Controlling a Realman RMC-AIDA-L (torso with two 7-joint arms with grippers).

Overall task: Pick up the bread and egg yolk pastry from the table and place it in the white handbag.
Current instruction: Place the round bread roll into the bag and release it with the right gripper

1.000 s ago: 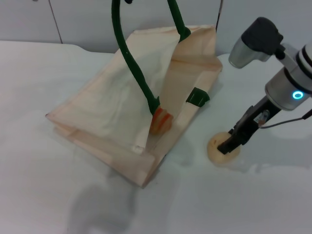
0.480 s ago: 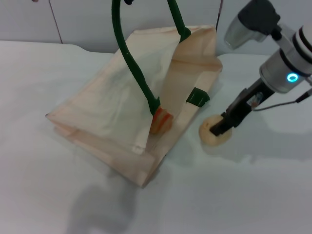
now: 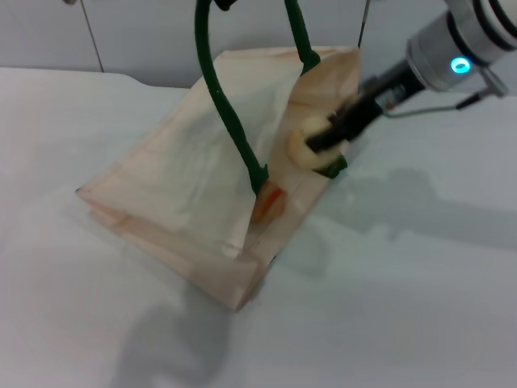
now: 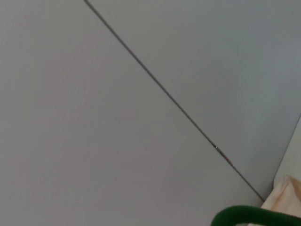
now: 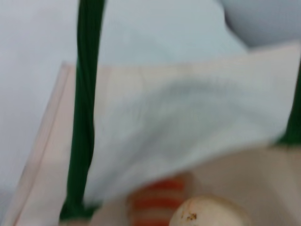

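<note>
1. Right end effector (image 3: 323,139) clenched on the pastry (image 3: 302,143), held above the open mouth of the bag (image 3: 186,178); clear of the counter (image 3: 388,283).
2. Left end effector out of sight above the head view's top edge, apparently holding up the green handles (image 3: 220,97); clenched; its wrist view catches only a bit of green handle and a corner of the cloth.
3. Pastry: small, round, matte; likely light, soft and crumbly; best taken across the middle with a gentle squeeze; too hard a grip could dent or crack it.
4. Bread (image 3: 271,200): already inside the bag, lying low near the mouth; orange ridges showing past the cloth edge; seen in the right wrist view (image 5: 157,202) just beyond the pastry (image 5: 207,214); probably springy and light.
5. Bag: limp cloth, lying tilted on the counter with the mouth pulled open by the raised handles; likely to sag shut if the handles drop.
6. Remaining by this reading: lowering into the mouth and letting go beside the bread.
</note>
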